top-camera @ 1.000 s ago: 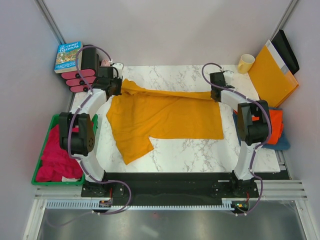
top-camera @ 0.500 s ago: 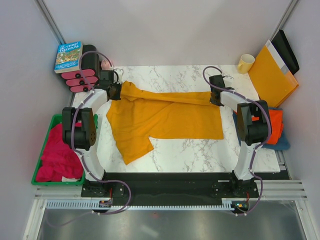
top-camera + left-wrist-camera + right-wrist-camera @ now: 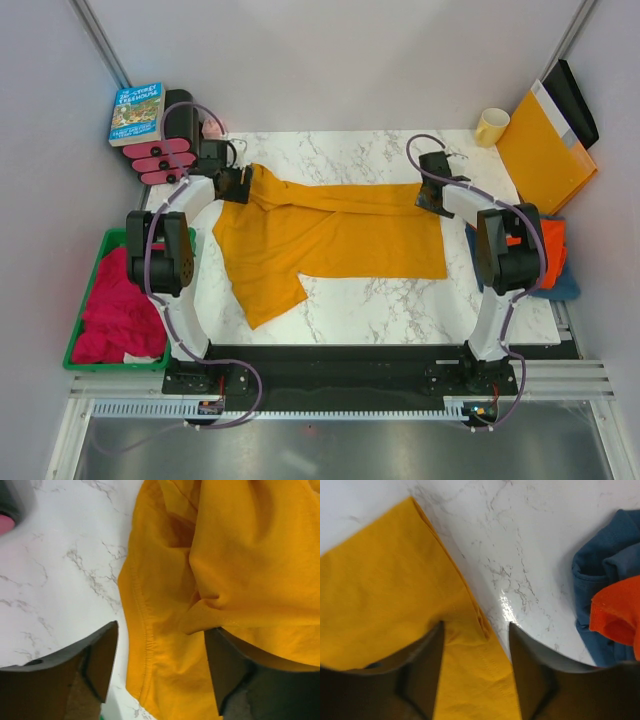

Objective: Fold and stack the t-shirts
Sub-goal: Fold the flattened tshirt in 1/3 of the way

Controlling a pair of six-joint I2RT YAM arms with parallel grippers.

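A mustard-yellow t-shirt (image 3: pixel 340 240) lies spread on the marble table (image 3: pixel 400 300), its far edge folded over into a rumpled band. My left gripper (image 3: pixel 243 186) hovers open at the band's left end; in the left wrist view the jaws (image 3: pixel 161 635) straddle the shirt's hem (image 3: pixel 142 630) without pinching it. My right gripper (image 3: pixel 430 197) is open at the band's right end, its jaws (image 3: pixel 476 630) apart over the shirt's corner (image 3: pixel 380 605). An orange-red t-shirt (image 3: pixel 617 615) lies on a blue t-shirt (image 3: pixel 607 575) at the table's right edge (image 3: pixel 552 255), partly behind the right arm.
A green bin (image 3: pixel 105 245) of red cloth stands to the left of the table. A book (image 3: pixel 137 112) and pink objects (image 3: pixel 160 160) are at the back left. A yellow mug (image 3: pixel 491 126) and an orange envelope (image 3: pixel 545 150) stand at the back right.
Both grippers have gone from shut to open and let go of the shirt's far edge. The raised edge has settled onto the shirt as a folded band.
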